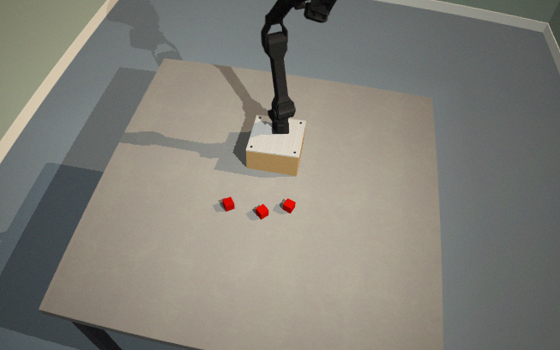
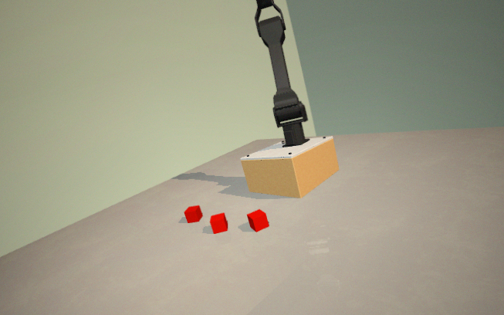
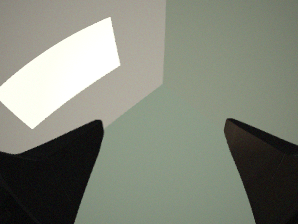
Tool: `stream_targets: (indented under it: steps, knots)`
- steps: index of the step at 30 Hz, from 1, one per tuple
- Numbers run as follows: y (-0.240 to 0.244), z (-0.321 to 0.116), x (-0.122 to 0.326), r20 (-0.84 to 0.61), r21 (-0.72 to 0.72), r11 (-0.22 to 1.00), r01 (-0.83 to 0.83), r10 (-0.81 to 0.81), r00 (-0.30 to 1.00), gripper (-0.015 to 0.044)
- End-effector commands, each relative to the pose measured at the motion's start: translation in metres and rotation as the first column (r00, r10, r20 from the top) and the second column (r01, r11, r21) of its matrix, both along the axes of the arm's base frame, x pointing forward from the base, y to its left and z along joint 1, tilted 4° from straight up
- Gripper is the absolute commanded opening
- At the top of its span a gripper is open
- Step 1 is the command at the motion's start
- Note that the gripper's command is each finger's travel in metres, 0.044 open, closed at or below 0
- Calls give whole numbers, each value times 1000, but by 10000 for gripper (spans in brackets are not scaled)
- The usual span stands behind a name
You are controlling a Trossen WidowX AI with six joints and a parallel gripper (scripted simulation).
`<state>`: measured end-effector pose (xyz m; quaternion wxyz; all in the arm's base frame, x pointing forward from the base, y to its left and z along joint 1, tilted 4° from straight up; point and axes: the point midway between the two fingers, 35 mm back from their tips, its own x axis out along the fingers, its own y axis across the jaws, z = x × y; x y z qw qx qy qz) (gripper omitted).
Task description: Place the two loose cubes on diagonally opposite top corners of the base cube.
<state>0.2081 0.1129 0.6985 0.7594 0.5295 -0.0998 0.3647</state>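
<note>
Showing in wrist only: end effector wide | top, exterior: three red cubes

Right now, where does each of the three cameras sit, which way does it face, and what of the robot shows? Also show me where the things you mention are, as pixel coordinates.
Top: high above the table (image 1: 359, 261), angled down at three red cubes (image 1: 228, 203) and a wooden box (image 1: 272, 163); most of the arm (image 1: 279, 74) shows.
Exterior: low over the table (image 2: 402, 235), looking across at the cubes (image 2: 193, 214) and box (image 2: 273, 177); the arm (image 2: 279, 66) shows.
Wrist: on the arm, facing walls and a bright patch; the end effector's two fingers show.
Top and exterior share cubes, box and arm.
</note>
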Motion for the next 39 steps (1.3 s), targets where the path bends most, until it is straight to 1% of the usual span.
stream_targets:
  steps: [1, 5, 6, 11, 14, 24, 32, 39]
  knots:
    - [0, -1, 2, -4, -2, 1000, 4, -4, 1000, 374]
    - [-4, -24, 38, -83, -38, 996, 81, -84, 993, 269]
    - [-6, -31, 48, -106, -50, 993, 103, -108, 989, 265]
    - [-22, -71, 98, -220, -114, 971, 208, -229, 948, 265]
    - [-30, -100, 127, -291, -176, 953, 248, -291, 911, 265]
    - [-75, -206, 203, -496, -382, 870, 311, -477, 726, 265]
    - [-124, -296, 236, -618, -523, 803, 286, -588, 522, 265]
    - [-170, -376, 244, -692, -614, 759, 217, -649, 317, 265]
